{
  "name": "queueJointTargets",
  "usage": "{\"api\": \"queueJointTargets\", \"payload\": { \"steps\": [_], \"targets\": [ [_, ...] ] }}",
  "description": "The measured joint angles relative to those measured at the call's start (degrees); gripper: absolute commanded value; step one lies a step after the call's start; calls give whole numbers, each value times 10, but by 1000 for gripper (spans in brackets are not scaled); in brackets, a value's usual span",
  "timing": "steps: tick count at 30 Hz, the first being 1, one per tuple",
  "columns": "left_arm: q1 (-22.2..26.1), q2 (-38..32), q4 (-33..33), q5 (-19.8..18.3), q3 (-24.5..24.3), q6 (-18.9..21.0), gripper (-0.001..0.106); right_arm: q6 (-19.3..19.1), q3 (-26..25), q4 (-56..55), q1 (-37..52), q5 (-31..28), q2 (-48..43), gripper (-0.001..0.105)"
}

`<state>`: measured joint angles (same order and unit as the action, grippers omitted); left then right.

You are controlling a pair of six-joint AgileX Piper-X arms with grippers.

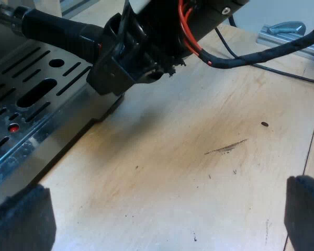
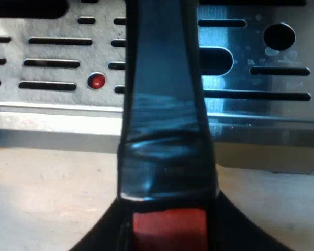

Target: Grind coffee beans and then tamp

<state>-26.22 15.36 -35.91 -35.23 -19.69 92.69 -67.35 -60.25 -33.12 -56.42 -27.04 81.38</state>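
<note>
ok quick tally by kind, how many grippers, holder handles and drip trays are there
grippers: 2 (left gripper, right gripper)
holder handle: 1
drip tray: 1
total: 4

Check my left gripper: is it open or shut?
Open. The left gripper has its two black fingers wide apart over the wooden table, with nothing between them.

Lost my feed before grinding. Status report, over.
Left gripper open, empty, over the table. Right gripper shut on holder handle, over the drip tray. No obstruction seen.
</note>
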Motion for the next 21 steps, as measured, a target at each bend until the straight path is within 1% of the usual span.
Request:
{"api": "queueJointTargets", "payload": {
  "steps": [1,3,9,12,18,21],
  "targets": [
    [0,0,0,0,0,0,89,-3,0,0,0,0,0,0],
    [0,0,0,0,0,0,89,-19,0,-2,-9,-10,0,0],
    [0,0,0,0,0,0,89,-21,0,-2,-25,-25,0,0],
    [0,0,0,0,0,0,89,-8,0,-2,-35,-38,0,0],
    [0,0,0,0,0,0,89,5,0,-2,-41,-43,0,0],
    [0,0,0,0,0,0,89,16,2,-2,-51,-57,0,0]
  ]
}}
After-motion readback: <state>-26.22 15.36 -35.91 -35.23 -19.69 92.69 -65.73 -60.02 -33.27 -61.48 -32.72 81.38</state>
